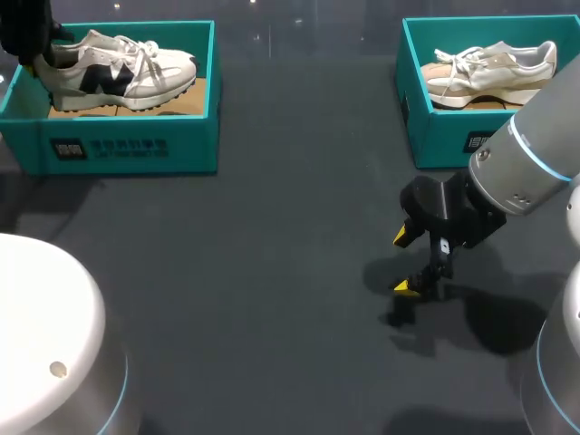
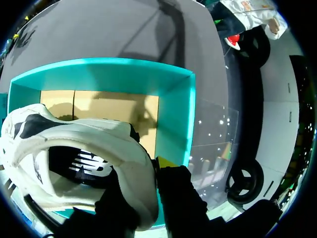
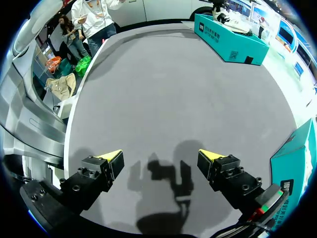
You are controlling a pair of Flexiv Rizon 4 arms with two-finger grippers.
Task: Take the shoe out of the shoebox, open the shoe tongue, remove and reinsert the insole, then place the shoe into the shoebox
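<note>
Biggest worry here was the grip. The left fingers (image 2: 181,196) had the white sneaker with the black side logo (image 1: 118,71) only by its soft heel collar, one finger inside the shoe and one outside. A lift would've hung the whole shoe off a padded edge. My guess is it could slip free. It could also swing toe-down, catch a wall of the teal cardboard shoebox (image 1: 127,136), and drag the box across the dark grey tabletop (image 1: 272,227). The laces lay loose on top too, so they might snag the rim on the way out.

The left fingers were closed on that heel collar, with nothing but the collar's thickness between them. Only one yellow tip showed in the left wrist view; the shoe hid the other. The sneaker was inside the box, over its brown cardboard floor, heel at the end where the left arm came in. I couldn't tell if the heel had lifted off the floor.

The right fingers (image 3: 218,168) were spread wide and held nothing. They hovered above the tabletop with only their own shadow below. They were in front of a second teal box (image 1: 435,136) holding a white-and-beige sneaker (image 1: 494,71), and touched neither.
</note>
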